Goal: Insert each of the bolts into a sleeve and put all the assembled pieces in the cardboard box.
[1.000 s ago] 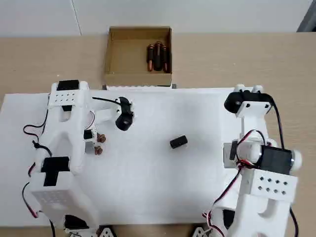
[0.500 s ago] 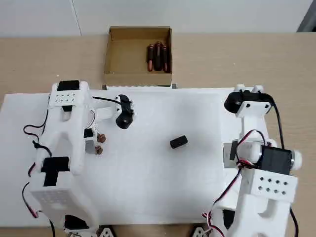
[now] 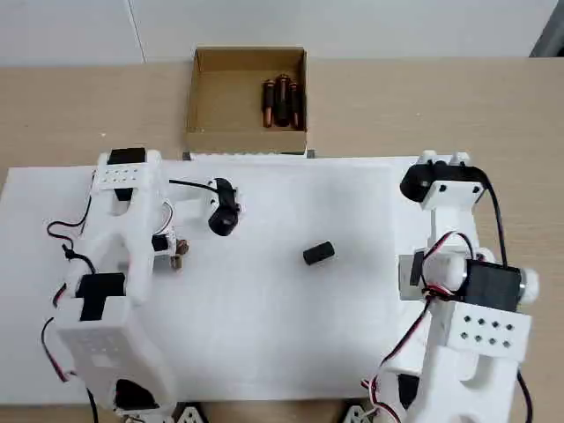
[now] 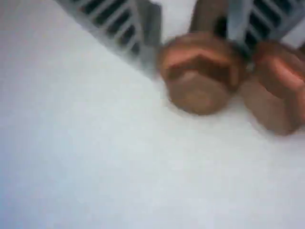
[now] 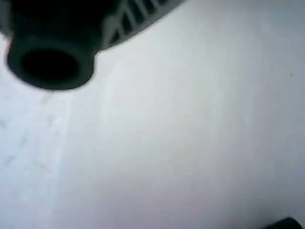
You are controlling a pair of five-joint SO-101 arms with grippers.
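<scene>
Left wrist view suggests bolt pickup: left gripper (image 4: 195,47) straddles a bolt (image 4: 200,74) (grip uncertain), right gripper (image 5: 66,21) clamps a sleeve (image 5: 50,62); next needs lifting and aligning.

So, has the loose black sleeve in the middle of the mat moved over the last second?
No. The black sleeve lies at the same spot on the white mat, no nearer to the cardboard box than before.

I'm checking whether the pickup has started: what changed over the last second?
The left arm shifted its wrist end slightly toward the near edge of the mat, covering more of the loose bolts. Nothing was visibly grasped or released. The right arm, the black sleeve and the assembled pieces in the cardboard box stayed put.
</scene>
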